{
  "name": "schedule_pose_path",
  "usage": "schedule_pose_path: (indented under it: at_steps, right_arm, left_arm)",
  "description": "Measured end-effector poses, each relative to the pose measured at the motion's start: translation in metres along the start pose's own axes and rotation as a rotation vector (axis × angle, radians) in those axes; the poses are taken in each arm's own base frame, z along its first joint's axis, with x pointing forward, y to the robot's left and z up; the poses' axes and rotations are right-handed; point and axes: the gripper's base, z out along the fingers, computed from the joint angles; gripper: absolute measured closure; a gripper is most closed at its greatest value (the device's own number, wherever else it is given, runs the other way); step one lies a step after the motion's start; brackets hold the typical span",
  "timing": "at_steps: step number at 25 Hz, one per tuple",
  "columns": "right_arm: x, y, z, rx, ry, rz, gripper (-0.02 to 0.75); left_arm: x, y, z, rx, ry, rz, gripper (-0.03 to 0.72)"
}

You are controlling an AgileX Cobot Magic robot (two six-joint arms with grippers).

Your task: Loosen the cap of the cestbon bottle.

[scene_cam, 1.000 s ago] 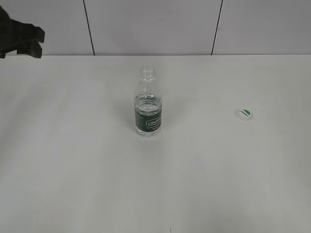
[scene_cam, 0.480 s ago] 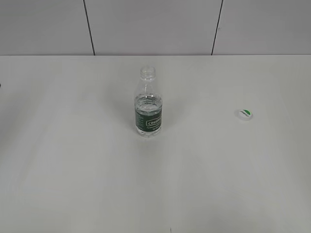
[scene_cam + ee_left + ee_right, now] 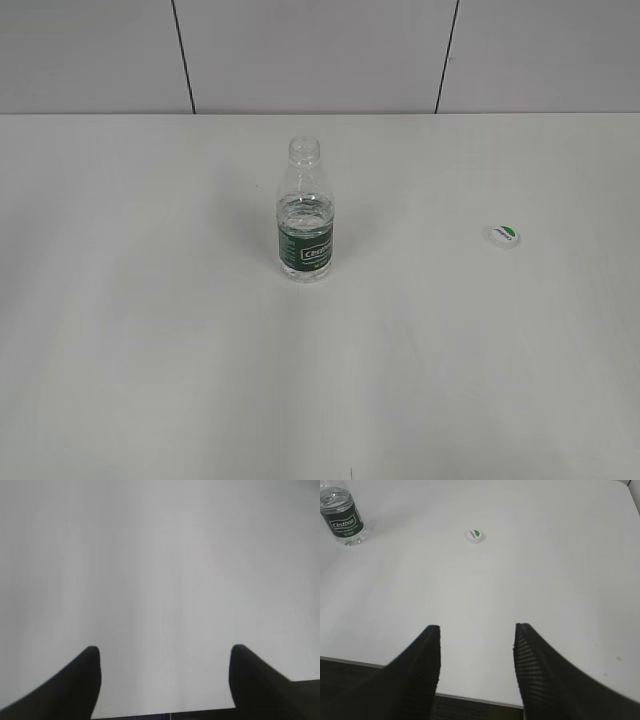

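Observation:
The cestbon bottle [image 3: 305,228] stands upright in the middle of the white table, its neck bare, with no cap on it. It also shows at the top left of the right wrist view [image 3: 342,517]. The white cap with the green swoosh [image 3: 503,235] lies on the table far to the bottle's right, and in the right wrist view [image 3: 474,535] ahead of the fingers. My right gripper [image 3: 477,630] is open and empty near the table's front edge. My left gripper [image 3: 164,652] is open and empty over bare table. Neither gripper shows in the exterior view.
The white table [image 3: 150,330] runs back to a grey panelled wall [image 3: 320,55]. The table's front edge shows under my right gripper's fingers [image 3: 470,697] and at the bottom of the left wrist view [image 3: 165,714].
The left arm, seen at the top left edge one second ago, has gone out of the exterior view. The bottle and the cap have not moved.

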Motion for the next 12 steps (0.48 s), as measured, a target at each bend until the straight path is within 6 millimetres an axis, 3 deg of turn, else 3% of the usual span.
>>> schedule_pose_path:
  at_steps: [12]
  right_arm:
    - [0.0,0.0,0.0,0.0,0.0,0.0,0.37]
  left_arm:
    - [0.093,-0.002,-0.055,0.0,-0.36,-0.025,0.225]
